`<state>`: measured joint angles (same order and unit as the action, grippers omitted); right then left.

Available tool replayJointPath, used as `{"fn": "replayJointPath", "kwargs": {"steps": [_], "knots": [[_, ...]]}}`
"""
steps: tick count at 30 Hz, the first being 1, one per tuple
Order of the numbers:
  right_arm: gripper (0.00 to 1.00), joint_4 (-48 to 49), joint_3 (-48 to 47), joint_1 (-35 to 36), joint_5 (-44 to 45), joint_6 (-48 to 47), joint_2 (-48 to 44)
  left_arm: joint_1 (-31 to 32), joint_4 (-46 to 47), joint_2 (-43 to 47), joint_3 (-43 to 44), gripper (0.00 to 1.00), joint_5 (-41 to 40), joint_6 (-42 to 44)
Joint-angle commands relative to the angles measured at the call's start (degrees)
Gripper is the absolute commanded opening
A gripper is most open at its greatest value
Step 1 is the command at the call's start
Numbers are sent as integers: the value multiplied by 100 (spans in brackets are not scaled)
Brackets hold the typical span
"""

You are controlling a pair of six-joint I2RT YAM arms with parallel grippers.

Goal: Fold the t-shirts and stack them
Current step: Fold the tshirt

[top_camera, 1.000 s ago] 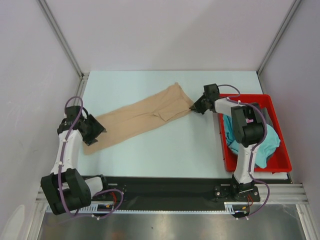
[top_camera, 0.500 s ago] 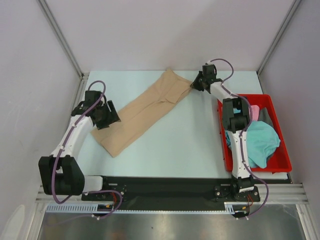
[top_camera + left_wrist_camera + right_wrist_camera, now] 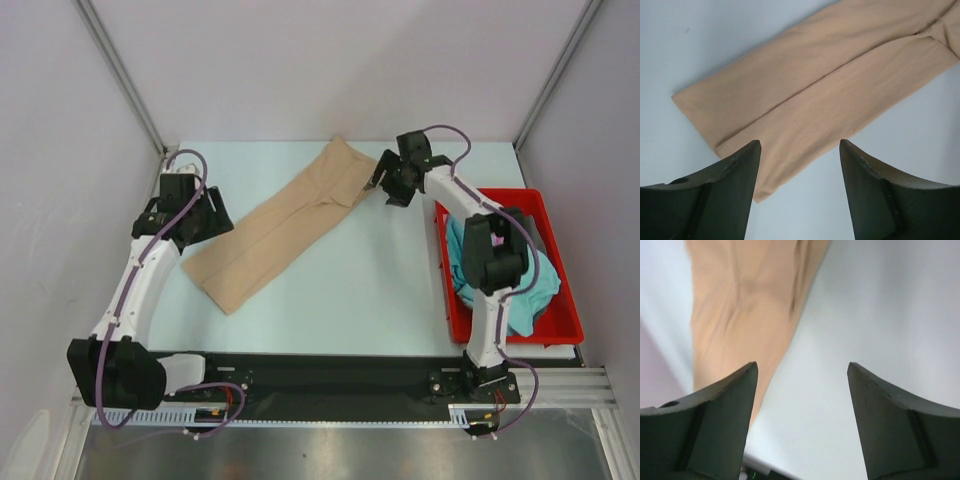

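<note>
The right claw (image 3: 385, 190) has just let go of the far end of the tan shirt (image 3: 275, 225). Its jaws now stand wide apart, just beside the cloth. The left claw (image 3: 218, 215) is apart too, with nothing in it, at the left end. The shirt lies flat on the table (image 3: 380, 290) as a long strip, slanting from near left to far right. I think the fold across its length comes next. A teal shirt (image 3: 535, 290) waits in the red bin (image 3: 560, 332) at the right, partly hidden by the right arm.

1 tan t-shirt (image 3: 280, 225), 1 teal t-shirt (image 3: 535, 290) in view, poss. more hidden, 1 red bin (image 3: 572, 322)
</note>
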<state>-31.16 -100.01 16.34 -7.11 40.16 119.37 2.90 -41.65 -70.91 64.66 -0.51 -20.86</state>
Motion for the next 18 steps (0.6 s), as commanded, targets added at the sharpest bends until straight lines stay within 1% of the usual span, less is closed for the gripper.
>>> {"fn": "replayJointPath", "kwargs": {"steps": [1, 2, 3, 4, 5, 6, 7, 8, 9, 10, 11, 13, 14, 15, 17, 18], "knots": [[78, 450, 1226, 753, -929, 1358, -1176, 44, 8, 420, -67, 70, -291, 109], [78, 679, 1534, 957, -1063, 1650, -1319, 44, 16, 447, -77, 69, -300, 100], [77, 1142, 1911, 1185, -1134, 1879, -1433, 44, 43, 499, -85, 69, -300, 83], [76, 1634, 2150, 1718, -1186, 2316, -1600, 44, 95, 526, -94, 69, -300, 56], [76, 1639, 2152, 1958, -1152, 2486, -1636, 44, 122, 543, -103, 69, -309, 65], [72, 2022, 2256, 2239, -1100, 2618, -1636, 44, 139, 570, -86, 69, -300, 56], [70, 2200, 2292, 2468, -951, 2767, -1575, 44, 122, 570, -51, 69, -344, 56], [68, 2341, 2327, 2914, -871, 2917, -1514, 44, 122, 596, -42, 69, -414, 56], [65, 2751, 2467, 3093, -801, 3336, -1461, 44, 104, 605, -15, 69, -449, 65], [63, 3008, 2538, 3260, -739, 3566, -1287, 44, 87, 649, 11, 69, -493, 108], [61, 3506, 2600, 3584, -730, 4030, -1172, 44, 78, 675, 37, 68, -554, 126], [59, 3774, 2609, 3840, -739, 4376, -935, 44, 78, 763, 55, 69, -616, 196], [56, 3940, 2592, 3937, -704, 4551, -759, 44, 69, 798, 46, 69, -634, 223], [55, 3933, 2557, 4156, -503, 4718, -679, 44, 95, 833, 46, 69, -669, 232], [53, 3724, 2399, 4342, -178, 4816, -582, 36, 87, 886, 29, 69, -704, 232], [53, 3626, 2337, 4508, 128, 4878, -556, 36, 87, 904, 20, 69, -696, 232]]}}
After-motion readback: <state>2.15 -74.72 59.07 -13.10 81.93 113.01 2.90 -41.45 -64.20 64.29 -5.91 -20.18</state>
